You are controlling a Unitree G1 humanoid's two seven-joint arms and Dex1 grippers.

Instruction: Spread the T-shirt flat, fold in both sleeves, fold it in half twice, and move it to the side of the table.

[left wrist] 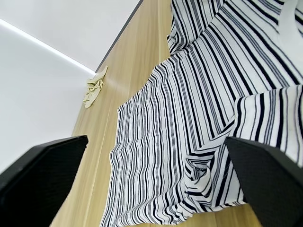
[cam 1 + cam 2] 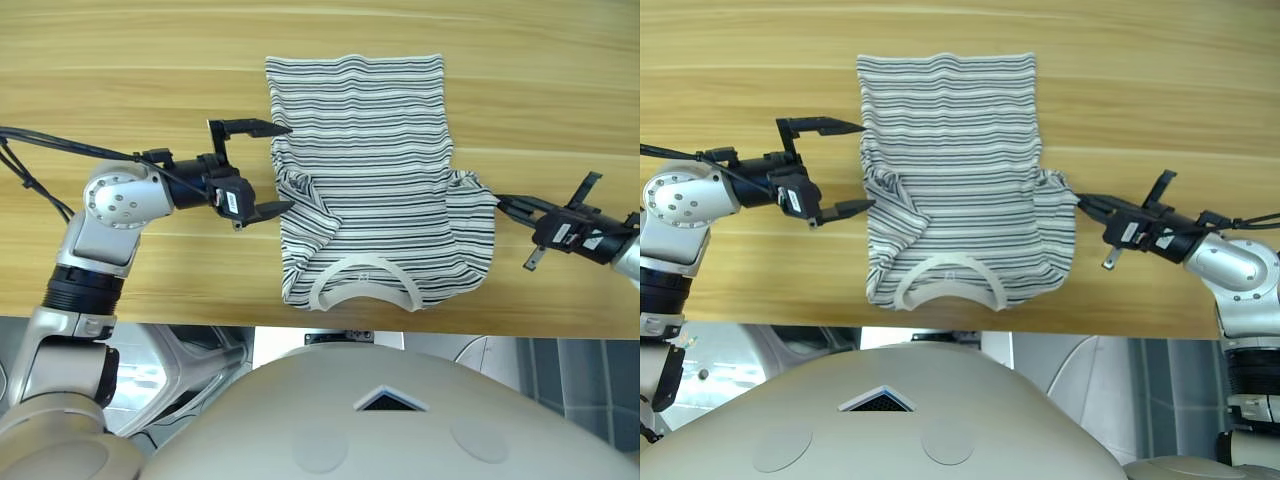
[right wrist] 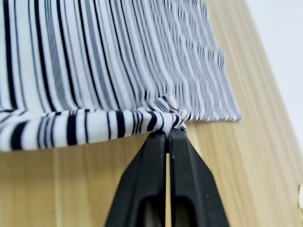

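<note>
The striped T-shirt [image 2: 365,170] lay in the middle of the desk [image 2: 120,60], reaching almost to its near edge, with only the left sleeve loosely tucked in. A tug from the right gripper [image 2: 503,203] could skew the whole shirt, because its jaws were pressed together on the bunched cloth. The left gripper [image 2: 281,167] sat with jaws spread wide at the left sleeve, holding nothing.

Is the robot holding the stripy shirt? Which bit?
Yes. The right gripper is shut on the striped T-shirt, pinching the edge of its bunched sleeve on the robot's right. The left gripper is open and holds nothing.
</note>
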